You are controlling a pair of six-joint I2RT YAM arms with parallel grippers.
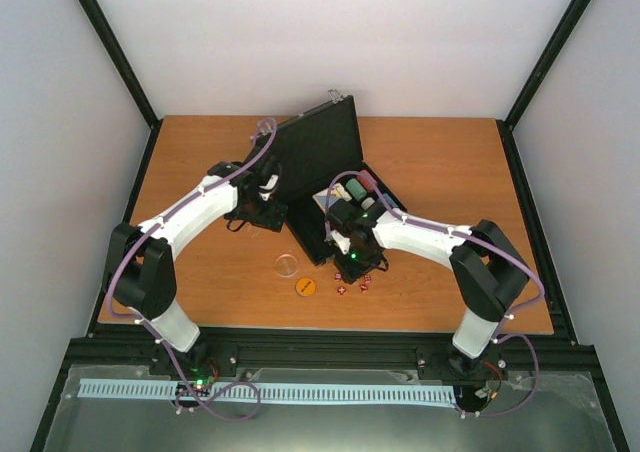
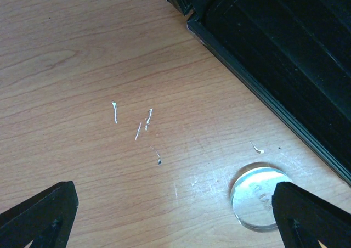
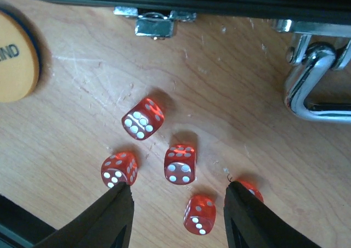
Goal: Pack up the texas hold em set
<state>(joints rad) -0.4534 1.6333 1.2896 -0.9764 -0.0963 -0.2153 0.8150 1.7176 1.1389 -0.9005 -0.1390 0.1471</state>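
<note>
Wooden desk [image 1: 430,162] fills the floor of a white-walled cell with black frame posts. At its middle, reaching toward the far edge, the black briefcase [image 1: 315,152] lies open with its lid raised; its silver handle [image 3: 312,89] and a latch [image 3: 155,23] face the near edge. The left gripper [image 2: 173,204] hangs by the case's left side, fingers spread wide over bare wood and holding nothing. The right gripper [image 3: 178,190] hangs in front of the case, fingers apart and gripping nothing. The clear disc [image 1: 287,265] and orange disc [image 1: 306,286] lie on the desk between case and near edge. Five red dice [image 3: 142,119] lie loose right of the orange disc, one between the right fingers, another partly hidden behind one finger.
</note>
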